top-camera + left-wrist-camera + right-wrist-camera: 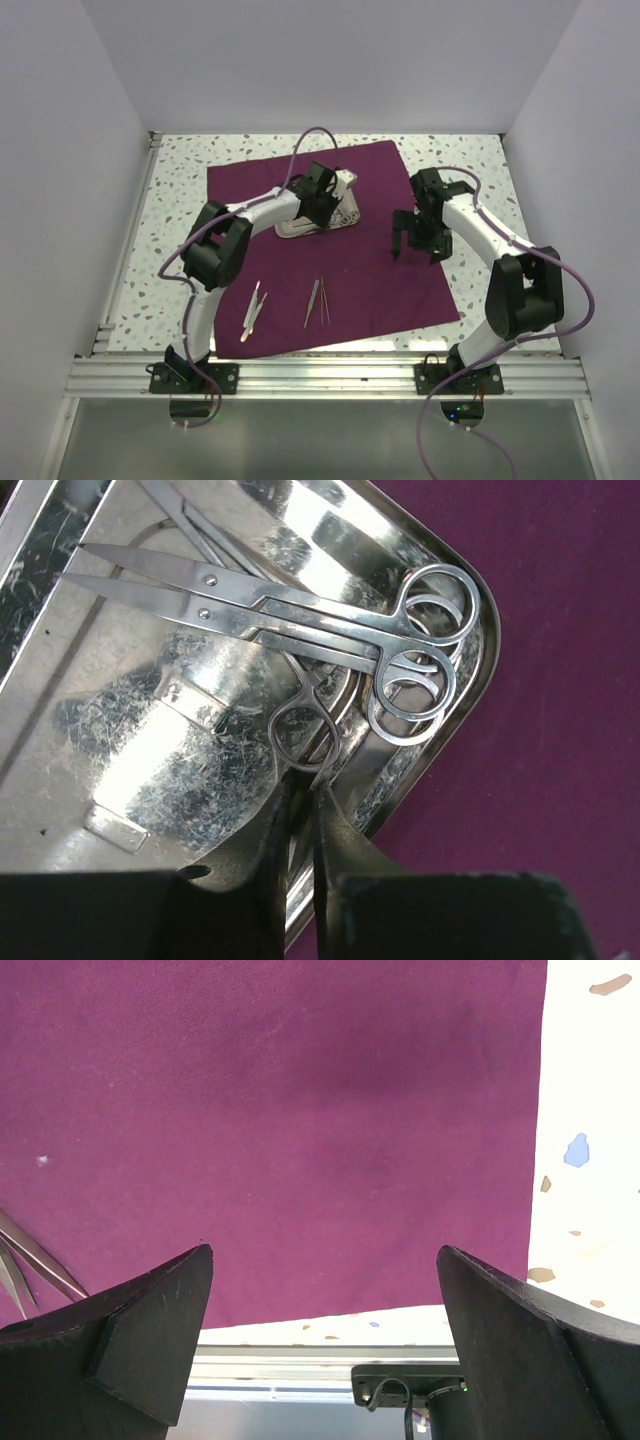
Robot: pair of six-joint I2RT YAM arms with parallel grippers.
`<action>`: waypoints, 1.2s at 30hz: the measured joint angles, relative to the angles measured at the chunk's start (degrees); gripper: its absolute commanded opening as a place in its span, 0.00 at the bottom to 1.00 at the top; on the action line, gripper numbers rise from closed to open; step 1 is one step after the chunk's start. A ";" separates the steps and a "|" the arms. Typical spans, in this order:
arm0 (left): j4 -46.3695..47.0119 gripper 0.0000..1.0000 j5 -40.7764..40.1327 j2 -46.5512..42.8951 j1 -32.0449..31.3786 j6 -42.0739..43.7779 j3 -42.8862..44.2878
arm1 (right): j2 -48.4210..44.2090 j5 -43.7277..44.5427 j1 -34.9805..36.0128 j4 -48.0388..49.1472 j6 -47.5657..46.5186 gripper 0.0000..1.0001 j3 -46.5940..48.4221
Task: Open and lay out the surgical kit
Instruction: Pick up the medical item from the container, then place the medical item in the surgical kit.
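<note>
The surgical kit's plum cloth [380, 270] lies spread flat on the table. Its steel tray [345, 215] sits on the cloth's far middle. In the left wrist view the tray [130, 730] holds two ring-handled scissors [300, 615] lying across a third ring-handled instrument [303, 735]. My left gripper [300, 785] reaches into the tray's corner, its fingers pinched on the lower edge of that instrument's ring. Thin tweezers [318, 302] and two more slim tools [253, 310] lie on the near part of the cloth. My right gripper [415, 240] hovers open over bare cloth [300, 1110].
Speckled tabletop [590, 1110] shows beyond the cloth's right edge. The aluminium rail [300, 1365] with the arm bases runs along the near side. White walls close in the left, back and right. Tweezer tips [30, 1255] poke into the right wrist view at the left.
</note>
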 measured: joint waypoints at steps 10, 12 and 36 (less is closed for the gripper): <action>-1.68 0.00 -4.24 -0.20 0.20 1.29 0.52 | 0.02 -0.37 0.00 0.09 0.02 0.98 0.02; -4.15 0.00 -6.19 -0.20 0.20 0.96 1.97 | 0.02 -0.63 0.00 0.20 0.04 0.98 0.00; -18.25 0.00 -5.73 -23.02 -6.08 -29.24 -14.23 | -2.10 -6.27 -0.15 4.07 4.33 0.98 -0.09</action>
